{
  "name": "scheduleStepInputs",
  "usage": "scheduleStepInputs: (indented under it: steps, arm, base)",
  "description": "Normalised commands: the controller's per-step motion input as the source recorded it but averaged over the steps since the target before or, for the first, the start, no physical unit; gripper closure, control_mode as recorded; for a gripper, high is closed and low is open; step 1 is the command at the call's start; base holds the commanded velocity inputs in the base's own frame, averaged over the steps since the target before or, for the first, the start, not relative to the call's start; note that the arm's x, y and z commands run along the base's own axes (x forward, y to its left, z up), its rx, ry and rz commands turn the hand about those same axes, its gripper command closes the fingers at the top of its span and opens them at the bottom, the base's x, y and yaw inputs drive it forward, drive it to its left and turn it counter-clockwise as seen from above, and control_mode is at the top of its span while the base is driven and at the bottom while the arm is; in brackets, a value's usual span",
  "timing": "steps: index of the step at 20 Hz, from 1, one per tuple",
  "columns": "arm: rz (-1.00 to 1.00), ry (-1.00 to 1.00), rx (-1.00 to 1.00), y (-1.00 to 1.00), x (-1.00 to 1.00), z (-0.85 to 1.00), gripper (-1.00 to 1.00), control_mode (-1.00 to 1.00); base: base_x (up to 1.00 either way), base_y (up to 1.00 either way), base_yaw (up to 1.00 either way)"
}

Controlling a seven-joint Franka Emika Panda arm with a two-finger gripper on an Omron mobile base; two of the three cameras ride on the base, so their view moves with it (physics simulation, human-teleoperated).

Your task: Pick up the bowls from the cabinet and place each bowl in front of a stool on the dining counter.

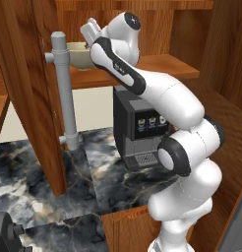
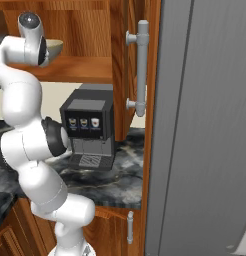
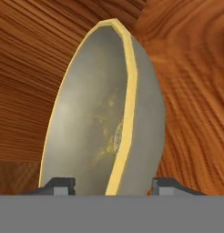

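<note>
The olive-beige bowl [image 3: 104, 123] stands on the wooden shelf [image 1: 162, 66] inside the cabinet [image 1: 24, 83], and the arm reaches up to it. In the hand view, the pincer [image 3: 111, 185] has one fingertip on each side of the bowl's pale rim; I cannot tell if it already grips. Below, a coffee machine [image 2: 87, 127] stands on the marbled desk [image 1: 118, 182].

Black coffee machine [image 1: 138, 130] on marbled worktop [image 1: 113, 177], tall grey panel [image 2: 205, 125]

Matt olive bowl [image 3: 93, 123]; grained wood cabinet [image 3: 27, 77].
</note>
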Motion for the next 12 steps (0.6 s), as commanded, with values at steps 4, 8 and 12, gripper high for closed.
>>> scheduleStepInputs:
  steps: [4, 8, 12]
  arm:
    - [0.00, 0.00, 0.00, 0.00, 0.00, 0.00, 1.00, -1.00]
    - [0.00, 0.00, 0.00, 0.00, 0.00, 0.00, 1.00, -1.00]
    - [0.00, -0.04, 0.00, 0.00, -0.27, -0.01, 1.00, -1.00]
  base:
    - [0.00, 0.00, 0.00]
    - [0.00, 0.00, 0.00]
    - [0.00, 0.00, 0.00]
